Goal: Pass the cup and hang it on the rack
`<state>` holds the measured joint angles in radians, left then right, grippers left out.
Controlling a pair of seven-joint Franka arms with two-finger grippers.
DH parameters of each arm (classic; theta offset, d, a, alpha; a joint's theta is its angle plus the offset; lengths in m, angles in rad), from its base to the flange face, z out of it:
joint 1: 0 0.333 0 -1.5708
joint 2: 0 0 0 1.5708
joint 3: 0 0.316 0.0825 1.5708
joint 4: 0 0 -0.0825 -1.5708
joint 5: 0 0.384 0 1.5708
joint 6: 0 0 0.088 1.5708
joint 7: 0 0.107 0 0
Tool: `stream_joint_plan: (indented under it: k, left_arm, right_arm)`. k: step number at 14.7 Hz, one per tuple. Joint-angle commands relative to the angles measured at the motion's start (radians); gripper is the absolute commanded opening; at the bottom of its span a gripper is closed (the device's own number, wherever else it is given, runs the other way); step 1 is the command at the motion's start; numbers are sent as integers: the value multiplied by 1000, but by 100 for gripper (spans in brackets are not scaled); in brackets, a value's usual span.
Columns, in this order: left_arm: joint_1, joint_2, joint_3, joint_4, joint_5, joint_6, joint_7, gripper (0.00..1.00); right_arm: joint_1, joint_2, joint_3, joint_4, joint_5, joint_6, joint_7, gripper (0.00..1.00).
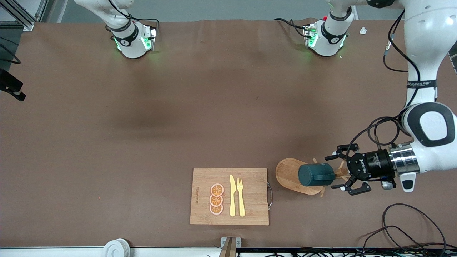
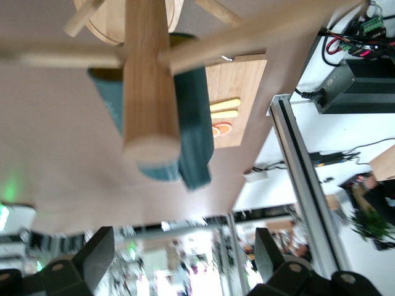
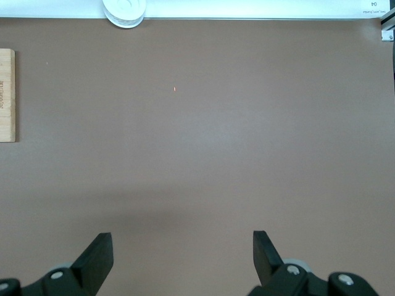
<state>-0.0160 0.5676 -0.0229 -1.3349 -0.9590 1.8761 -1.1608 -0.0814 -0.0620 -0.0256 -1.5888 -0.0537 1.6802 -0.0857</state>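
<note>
The dark teal cup (image 1: 316,175) hangs on its side on the light wooden rack (image 1: 290,174), over the rack's oval base and next to the post. In the left wrist view the cup (image 2: 196,123) shows past the post (image 2: 148,80) and its pegs. How it hooks onto the peg is hidden. My left gripper (image 1: 334,172) is open and empty, level with the post's top, with its fingers (image 2: 99,250) apart from the cup. My right gripper (image 3: 182,250) is open and empty over bare brown table, and it is out of the front view.
A rectangular cutting board (image 1: 230,196) with orange slices (image 1: 216,199), a yellow knife and a fork (image 1: 241,196) lies beside the rack, toward the right arm's end. A white roll (image 1: 116,248) sits at the table's near edge. Black cables (image 1: 403,228) lie near the left arm's end.
</note>
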Motion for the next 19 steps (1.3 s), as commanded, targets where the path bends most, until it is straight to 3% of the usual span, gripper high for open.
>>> stream_joint_plan:
  k: [1, 7, 11, 15, 19]
  left_arm:
    - [-48, -110, 3, -21, 168, -8, -25, 100]
    - [-145, -257, -9, -21, 587, -83, 15, 100]
    - [-136, -350, -29, -23, 854, -237, 302, 100]
    - [-82, -431, -20, -41, 911, -342, 643, 100]
    - [-12, -523, -17, -122, 913, -363, 939, 100]
  right_arm:
    - [2, -13, 3, -13, -22, -13, 3, 100]
    - [2, -16, 3, -23, -22, -19, 4, 100]
    - [0, -16, 3, -23, -22, -19, 4, 100]
    - [0, -16, 3, -22, -22, -19, 4, 100]
    - [-1, -16, 1, -22, -22, -19, 4, 100]
